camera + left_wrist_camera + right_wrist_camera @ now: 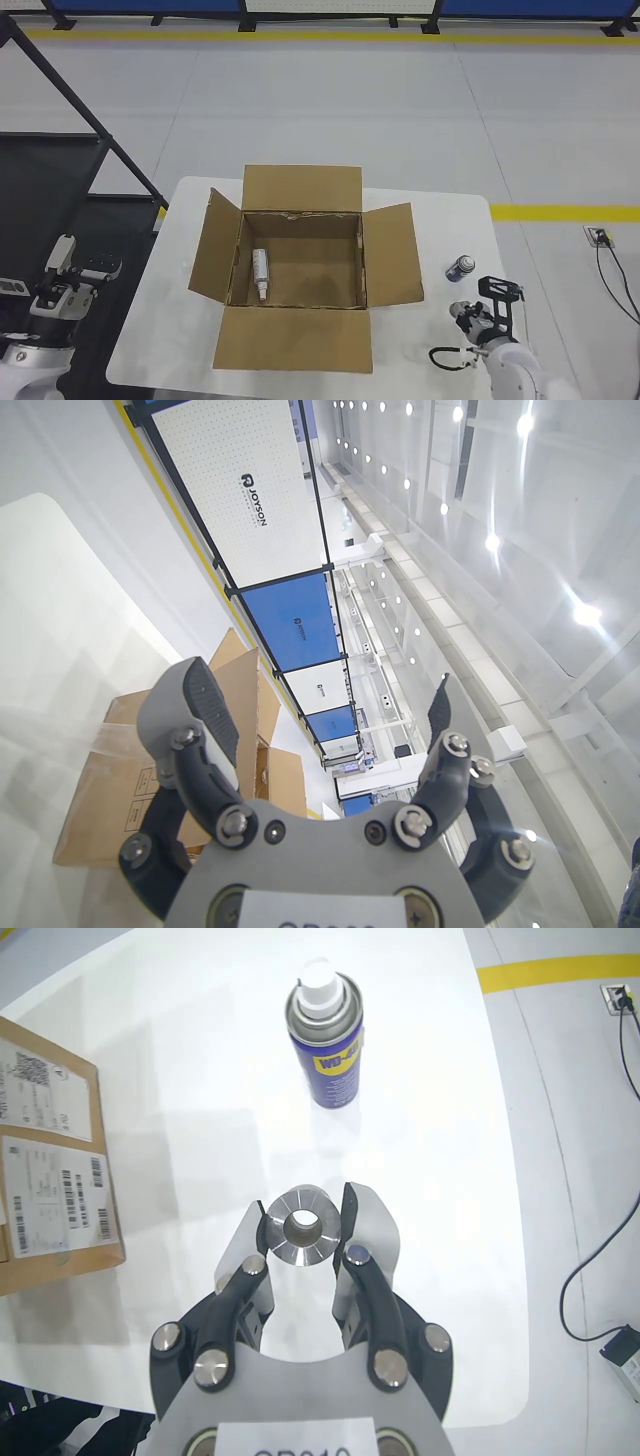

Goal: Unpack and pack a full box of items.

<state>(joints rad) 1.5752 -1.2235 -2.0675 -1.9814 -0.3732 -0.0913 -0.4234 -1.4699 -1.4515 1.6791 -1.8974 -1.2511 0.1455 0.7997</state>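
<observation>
While the left gripper (320, 677) is held wide open and empty off the left side of the table (450, 225), the right gripper (304, 1208) is closed on a short metal tube (302, 1254) near the table's right edge. A spray can (327, 1038) is stood upright just beyond, apart from the tube. The cardboard box (300, 188) is set open at mid-table, and one bottle (260, 273) is seen lying inside near its left wall.
</observation>
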